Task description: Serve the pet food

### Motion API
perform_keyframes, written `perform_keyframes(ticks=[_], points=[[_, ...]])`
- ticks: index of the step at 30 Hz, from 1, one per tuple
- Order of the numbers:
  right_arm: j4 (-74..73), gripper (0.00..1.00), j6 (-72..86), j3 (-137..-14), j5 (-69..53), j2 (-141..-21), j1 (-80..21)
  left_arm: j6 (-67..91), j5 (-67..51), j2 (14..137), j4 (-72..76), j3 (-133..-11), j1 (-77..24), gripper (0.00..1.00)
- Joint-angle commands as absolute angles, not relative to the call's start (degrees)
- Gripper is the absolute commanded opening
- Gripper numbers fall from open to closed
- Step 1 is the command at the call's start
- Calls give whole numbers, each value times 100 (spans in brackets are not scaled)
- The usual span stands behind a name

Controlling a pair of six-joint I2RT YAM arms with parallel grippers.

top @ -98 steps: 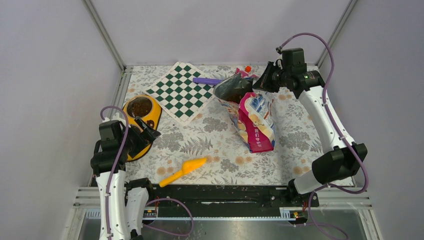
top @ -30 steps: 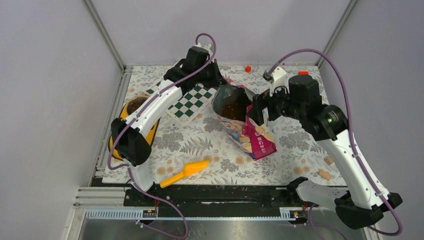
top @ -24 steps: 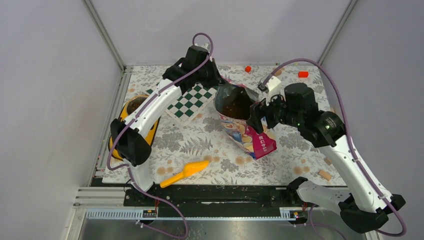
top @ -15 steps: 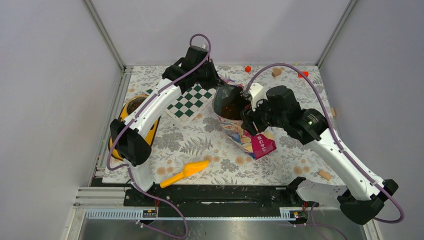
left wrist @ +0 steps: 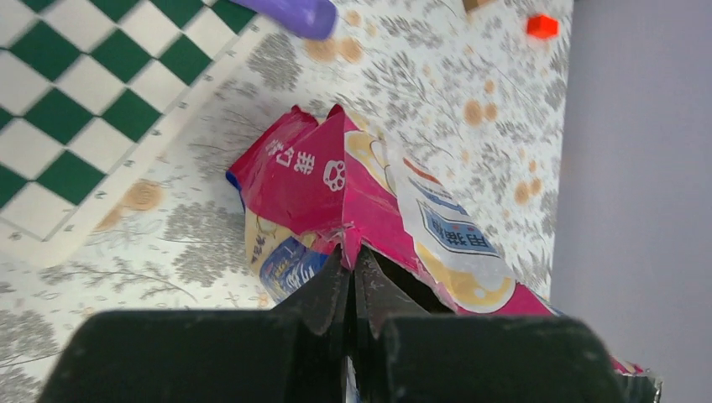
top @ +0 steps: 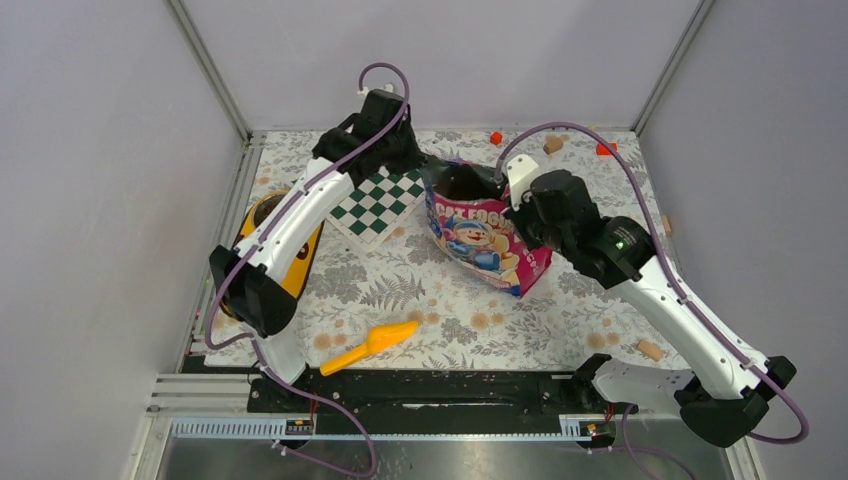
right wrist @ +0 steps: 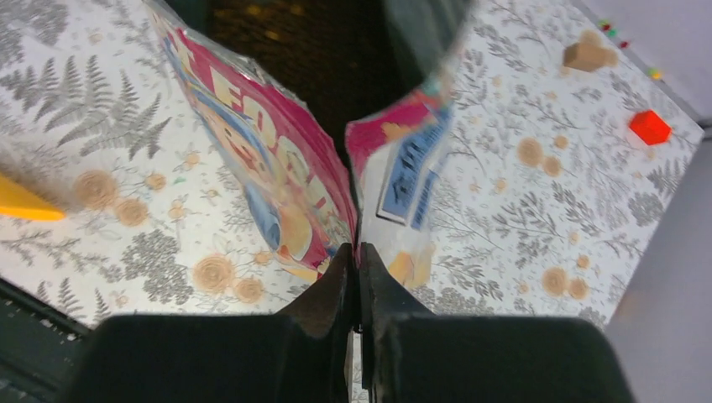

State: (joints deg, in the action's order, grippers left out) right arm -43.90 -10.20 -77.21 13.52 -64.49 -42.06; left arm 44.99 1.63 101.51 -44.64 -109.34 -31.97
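Top view: the glossy pink-and-blue pet food bag (top: 478, 240) stands mouth-up at the far middle of the floral desk (top: 400, 290). The orange plastic scoop (top: 370, 342) lies by the near edge and the yellow feeder (top: 306, 248) by the left edge, so I judge the bag opened and serving not yet done. Left wrist: left jaws pressed together, pinching crinkled pink film at the rim. Right wrist: right jaws likewise pinching the mouth's edge, with dark kibble (right wrist: 311, 50) dimly visible inside.

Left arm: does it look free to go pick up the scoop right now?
Probably not yet: the left gripper is shut on the bag at the far side and would have to let go first. The scoop itself lies uncovered near the front edge.
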Motion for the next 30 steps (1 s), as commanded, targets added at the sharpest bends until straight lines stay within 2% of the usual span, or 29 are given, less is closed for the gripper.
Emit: perform_keyframes(ticks=[1, 4, 13, 16, 20, 21, 23, 25, 27, 29, 30], points=[[-3499, 0, -1305, -8442, 1500, -6019, -3589, 4418, 1483, 9042, -3547, -11199, -2780, 0], [-3408, 0, -1356, -8680, 1203, -6077, -3050, 4351, 1470, 8908, -3486, -11097, -2629, 0], [-2503, 0, -1888, -8811, 1209, -6143, -2832, 3968, 1993, 8585, -3581, -11034, -2601, 0], [-2354, 0, -2106, -8573, 1067, -6067, -2830, 3869, 2122, 8367, -3549, -10622, -2599, 0], [-2434, 0, -2332, -8099, 266, -5915, -2830, 3693, 1568, 7945, -3035, -9631, -2602, 0], [-2544, 0, -2256, -7990, 62, -5889, -2828, 3606, 1344, 7841, -2817, -9371, -2600, 5], [-2846, 1, -2028, -7903, -332, -5895, -2829, 3437, 989, 7701, -2522, -9052, -2594, 25], [-3152, 14, -1787, -7861, -598, -5983, -2826, 3156, 672, 7606, -2249, -8867, -2581, 46], [-3402, 32, -1582, -7853, -728, -6098, -2830, 2643, 360, 7522, -1960, -8728, -2564, 60], [-3629, 55, -1448, -7897, -793, -6217, -2827, 2032, -158, 7427, -1638, -8560, -2517, 65], [-3713, 63, -1433, -7924, -841, -6262, -2824, 1635, -558, 7381, -1473, -8477, -2477, 65]])
